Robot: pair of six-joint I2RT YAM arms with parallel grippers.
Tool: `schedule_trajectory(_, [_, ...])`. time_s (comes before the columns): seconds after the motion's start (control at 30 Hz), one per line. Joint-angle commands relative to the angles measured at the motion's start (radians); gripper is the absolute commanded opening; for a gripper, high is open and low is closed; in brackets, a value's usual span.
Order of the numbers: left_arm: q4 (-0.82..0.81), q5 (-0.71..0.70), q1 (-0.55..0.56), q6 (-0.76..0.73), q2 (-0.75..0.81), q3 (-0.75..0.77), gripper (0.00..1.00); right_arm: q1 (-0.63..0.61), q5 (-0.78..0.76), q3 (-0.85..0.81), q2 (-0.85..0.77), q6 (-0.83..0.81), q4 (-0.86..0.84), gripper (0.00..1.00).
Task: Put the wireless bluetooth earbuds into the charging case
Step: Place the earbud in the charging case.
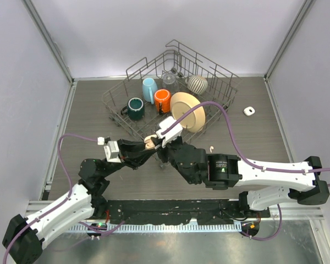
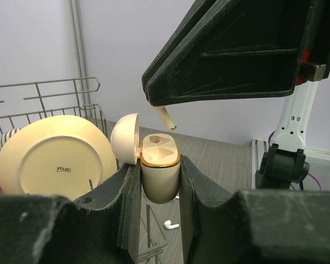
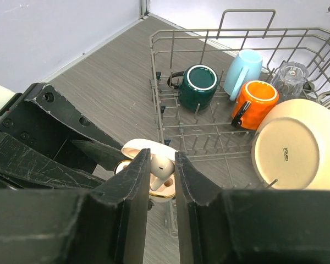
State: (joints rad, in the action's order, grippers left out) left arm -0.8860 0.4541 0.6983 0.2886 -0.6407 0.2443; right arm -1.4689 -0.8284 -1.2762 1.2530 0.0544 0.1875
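Our left gripper (image 2: 158, 165) is clenched on the charging case (image 2: 159, 184), holding it upright with the lid hinged back and the sockets facing up. Both sockets look empty to us. Our right gripper (image 3: 161, 158) pinches one earbud (image 2: 165, 118) just above the case, stem pointing down toward it and not touching it. To seat it well, we should line the stem over one socket, tilt it to match that socket's slant, and descend slowly. We should release only once the bud sits flush, with the left arm holding the case steady. A second earbud (image 2: 170, 224) lies on the table below the case, apart from it.
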Motion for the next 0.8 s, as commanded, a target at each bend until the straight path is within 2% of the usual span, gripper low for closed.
schedule_trajectory(0.0, [-0.059, 0.008, 0.003, 0.009, 0.019, 0.032, 0.0, -0.007, -0.031, -0.009, -0.003, -0.014, -0.036, 0.01])
schedule_trajectory(0.77, [-0.079, 0.024, 0.004, 0.018, 0.033, 0.029, 0.0, -0.007, -0.107, 0.017, 0.01, -0.048, -0.026, 0.01])
